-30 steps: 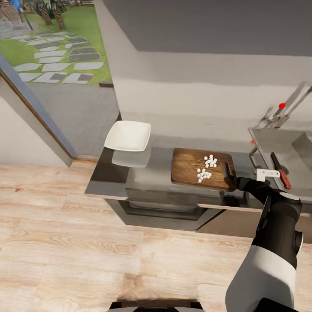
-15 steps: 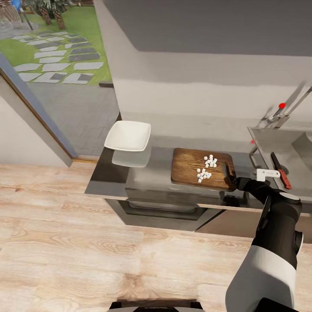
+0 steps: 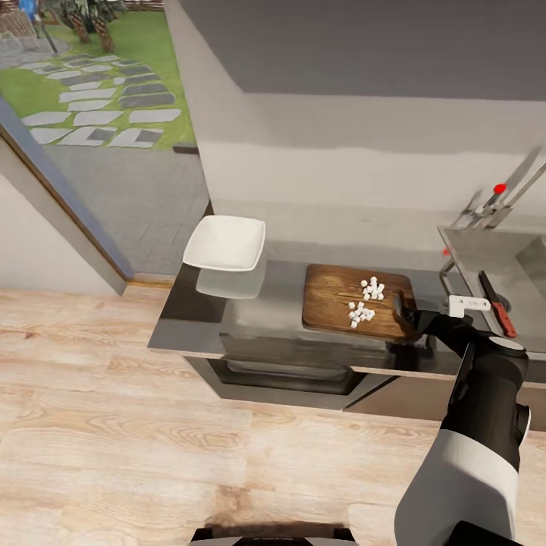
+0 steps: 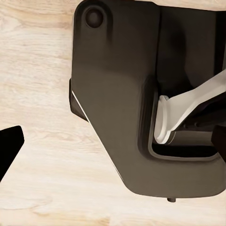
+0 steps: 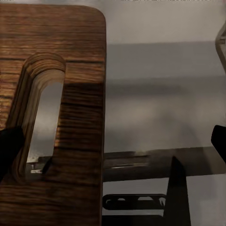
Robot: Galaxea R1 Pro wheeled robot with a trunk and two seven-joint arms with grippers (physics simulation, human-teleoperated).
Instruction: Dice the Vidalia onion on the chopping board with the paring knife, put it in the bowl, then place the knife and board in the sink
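Right tool (image 3: pixel 409 312) sits at the right, handle end of the chopping board (image 3: pixel 337 299), low over the table (image 3: pixel 250 334). Right wrist view shows the board's slot (image 5: pixel 40 117) close up with one dark fingertip (image 5: pixel 9 148) at the slot side and the other (image 5: pixel 219 141) well off the board's edge: jaws spread, straddling the handle strip, not clamped on it. Judgement: lining up a grip on the board by its handle, likely to carry or tip the dice toward the bowl.

Diced onion (image 3: pixel 365 299) still on the board, small white cubes in two loose clumps on its right half, near the slot. Board is brown wood-grain, rounded corners, lying flat.

Bowl (image 3: pixel 225 243) is white, squarish, shallow, looks empty, at the table's left far corner, well apart from the board. So transfer step not yet done.

Paring knife (image 3: pixel 497 303), orange-red handle and dark blade, already lies in the sink (image 3: pixel 470 262) basin at the right, beside the white wrist part. Tap with red knob (image 3: pixel 498 187) behind.

Left tool: left wrist view shows the robot's dark base and wood floor (image 4: pixel 42 70); cannot tell whether its jaws are apart or together.
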